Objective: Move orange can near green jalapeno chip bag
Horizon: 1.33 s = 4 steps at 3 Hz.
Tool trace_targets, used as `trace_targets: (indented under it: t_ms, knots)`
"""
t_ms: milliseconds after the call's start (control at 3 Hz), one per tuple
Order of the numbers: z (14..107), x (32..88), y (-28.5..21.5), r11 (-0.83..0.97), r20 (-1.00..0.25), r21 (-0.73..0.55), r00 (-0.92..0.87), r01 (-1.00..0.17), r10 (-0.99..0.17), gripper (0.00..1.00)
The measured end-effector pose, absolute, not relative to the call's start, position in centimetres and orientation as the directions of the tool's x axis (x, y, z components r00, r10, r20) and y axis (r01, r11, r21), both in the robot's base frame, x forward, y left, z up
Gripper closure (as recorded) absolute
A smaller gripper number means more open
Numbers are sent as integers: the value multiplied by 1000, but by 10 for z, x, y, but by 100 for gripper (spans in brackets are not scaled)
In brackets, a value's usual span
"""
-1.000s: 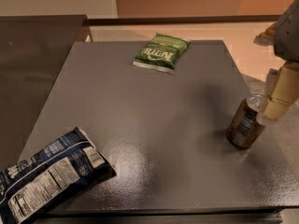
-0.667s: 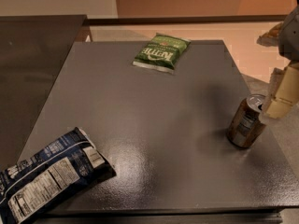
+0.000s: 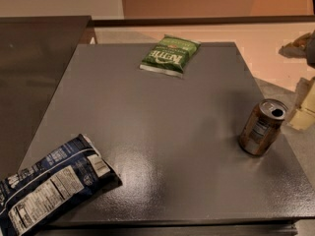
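Observation:
The orange can (image 3: 262, 128) stands upright near the right edge of the grey table (image 3: 162, 132), its silver top open and a white label patch facing me. The green jalapeno chip bag (image 3: 170, 55) lies flat at the far middle of the table, well apart from the can. My gripper (image 3: 305, 107) shows only partly at the right edge of the view, cream-coloured, just right of the can and slightly above it, not touching it.
A larger dark blue chip bag (image 3: 47, 186) with a white nutrition label lies at the table's near left corner, overhanging the edge. A dark counter (image 3: 34, 58) stands to the left. The floor lies beyond the table's right edge.
My gripper has drawn back to the right, away from the can, which it was right beside before. The can and both bags have not moved.

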<state>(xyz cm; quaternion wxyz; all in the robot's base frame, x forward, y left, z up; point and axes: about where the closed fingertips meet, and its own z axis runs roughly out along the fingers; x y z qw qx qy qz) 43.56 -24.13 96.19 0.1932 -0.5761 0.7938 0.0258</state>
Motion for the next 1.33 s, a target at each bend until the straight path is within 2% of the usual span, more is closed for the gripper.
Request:
trace_targets:
  t_ms: [1333]
  knots:
    - [915, 423, -238, 315, -458, -124, -227, -941, -859, 0]
